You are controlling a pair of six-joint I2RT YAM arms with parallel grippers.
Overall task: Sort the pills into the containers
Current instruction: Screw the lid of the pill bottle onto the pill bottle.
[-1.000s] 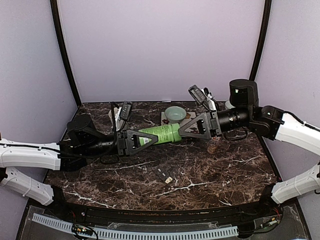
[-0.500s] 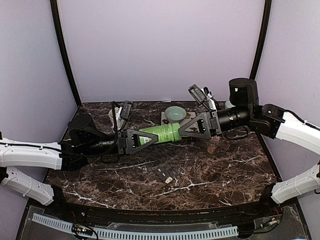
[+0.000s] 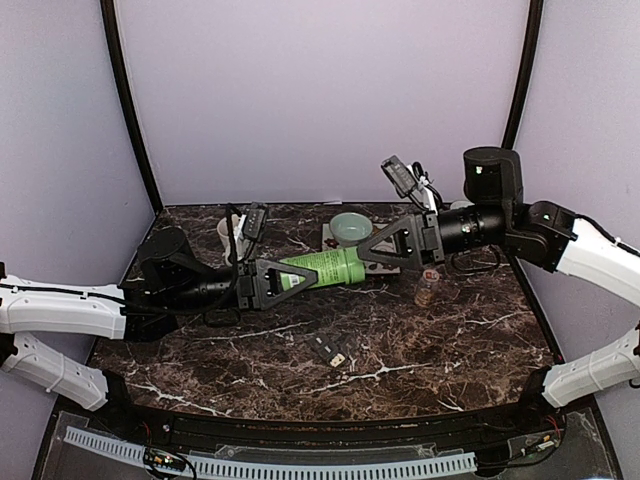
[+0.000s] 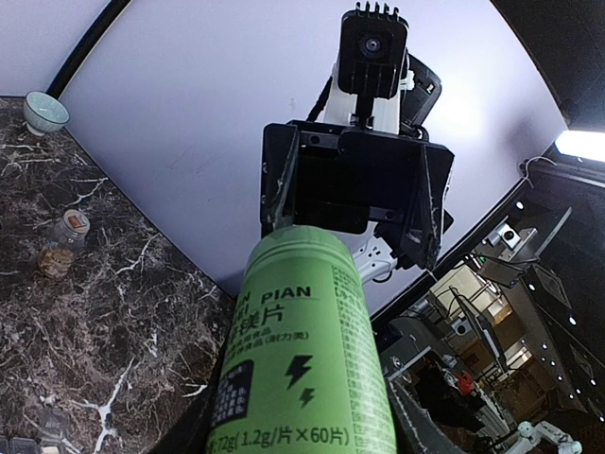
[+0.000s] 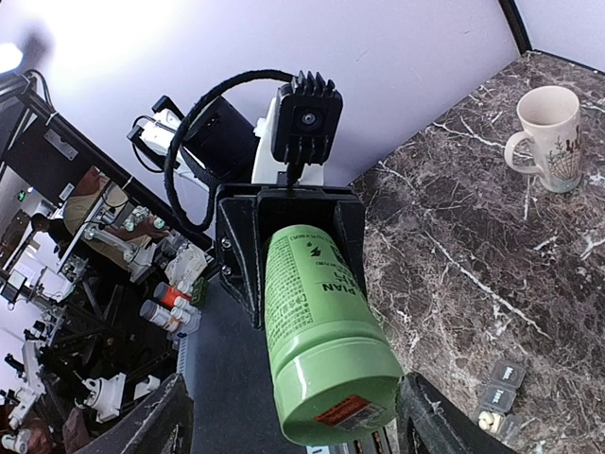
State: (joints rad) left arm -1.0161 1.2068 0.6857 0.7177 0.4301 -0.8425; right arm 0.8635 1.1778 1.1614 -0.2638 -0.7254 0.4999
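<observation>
A green bottle point(image 3: 322, 266) hangs level above the table, and my left gripper point(image 3: 296, 272) is shut on its body point(image 4: 302, 378). My right gripper point(image 3: 364, 254) is open. Its fingers point(image 5: 427, 416) straddle the bottle's cap end point(image 5: 336, 392) with a gap on each side. The containers point(image 3: 328, 350), a dark grey strip of lidded squares, lie on the marble near the front and show small in the right wrist view point(image 5: 501, 388). Tan-brown pills fill a small clear jar point(image 3: 427, 289) under the right arm. I make out no single loose pill.
A pale green bowl point(image 3: 350, 227) stands at the back centre. A cream mug point(image 5: 551, 137) sits at the back left, partly hidden behind the left arm in the top view. The marble table point(image 3: 450, 350) ends at the purple walls behind and at both sides.
My right arm has shifted slightly up and to the right, uncovering the small jar beneath it. The left gripper and the bottle have stayed put.
</observation>
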